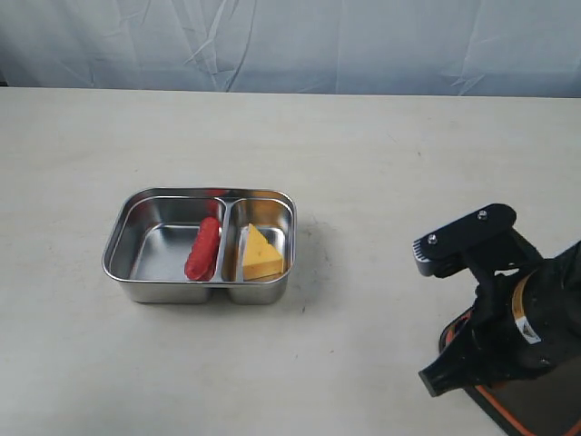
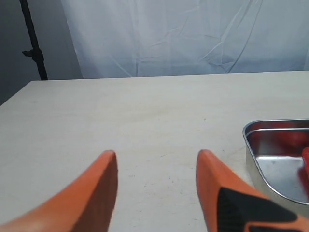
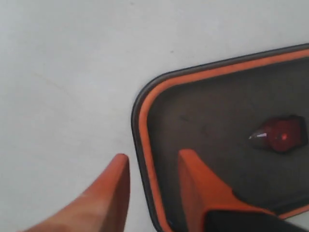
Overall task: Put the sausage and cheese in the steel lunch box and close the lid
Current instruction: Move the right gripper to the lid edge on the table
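Observation:
The steel lunch box [image 1: 124, 238] stands on the table left of centre. The red sausage [image 1: 203, 248] lies in its larger compartment against the divider. In the smaller compartment stands the yellow cheese [image 1: 260, 253]. The dark lid [image 3: 217, 111] lies flat at the table's front right, orange rim and red valve [image 3: 280, 134] showing. My right gripper [image 3: 153, 159] is open and straddles the lid's end rim, one finger over the table and one over the lid. In the exterior view the right arm [image 1: 508, 318] covers most of the lid [image 1: 531, 413]. My left gripper [image 2: 157, 157] is open over bare table beside the box [image 2: 251, 133].
A pale cloth backdrop [image 1: 290, 41] hangs behind the table's far edge. A black stand [image 2: 33, 43] rises off the table's far corner in the left wrist view. The lid lies close to the front edge of the table.

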Tool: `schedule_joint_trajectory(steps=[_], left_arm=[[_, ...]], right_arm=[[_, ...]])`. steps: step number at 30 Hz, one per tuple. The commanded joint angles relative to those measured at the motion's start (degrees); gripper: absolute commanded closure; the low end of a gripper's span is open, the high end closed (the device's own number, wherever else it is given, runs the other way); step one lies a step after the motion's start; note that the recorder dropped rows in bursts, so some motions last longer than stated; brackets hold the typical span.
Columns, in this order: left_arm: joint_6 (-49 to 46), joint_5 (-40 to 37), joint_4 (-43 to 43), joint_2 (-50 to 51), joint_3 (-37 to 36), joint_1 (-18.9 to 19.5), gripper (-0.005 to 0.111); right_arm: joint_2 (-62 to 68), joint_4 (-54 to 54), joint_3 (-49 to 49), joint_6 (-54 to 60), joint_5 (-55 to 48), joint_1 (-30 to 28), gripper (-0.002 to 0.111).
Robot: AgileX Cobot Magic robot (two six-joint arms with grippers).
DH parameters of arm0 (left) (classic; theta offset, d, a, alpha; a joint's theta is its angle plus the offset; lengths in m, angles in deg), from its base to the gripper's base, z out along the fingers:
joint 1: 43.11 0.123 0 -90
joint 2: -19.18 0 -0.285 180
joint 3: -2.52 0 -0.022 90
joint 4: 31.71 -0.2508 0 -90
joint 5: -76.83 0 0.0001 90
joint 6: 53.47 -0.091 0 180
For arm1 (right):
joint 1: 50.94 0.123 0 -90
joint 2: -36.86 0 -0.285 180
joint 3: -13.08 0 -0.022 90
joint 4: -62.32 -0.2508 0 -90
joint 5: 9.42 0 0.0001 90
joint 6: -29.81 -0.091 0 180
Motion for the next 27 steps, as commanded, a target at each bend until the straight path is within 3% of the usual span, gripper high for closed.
schedule_joint_trajectory(steps=[1,14,24,27], left_arm=[[0.0,0.8,0.0,-0.3,-0.1,-0.3,0.058],[0.0,0.8,0.0,-0.3,-0.1,-0.3,0.058],[0.0,0.8,0.0,-0.3,-0.1,-0.3,0.058],[0.0,0.8,0.0,-0.3,-0.1,-0.3,0.058]], right_arm=[[2.8,0.4,-2.5,-0.4,1.7,0.0,0.07],[8.8,0.4,-6.9,-3.8,13.1,0.0,0.067],[15.3,9.5,-6.9,-14.9,13.9,0.0,0.067],[17.1,9.5,-6.9,-15.0,16.6,0.0,0.075]])
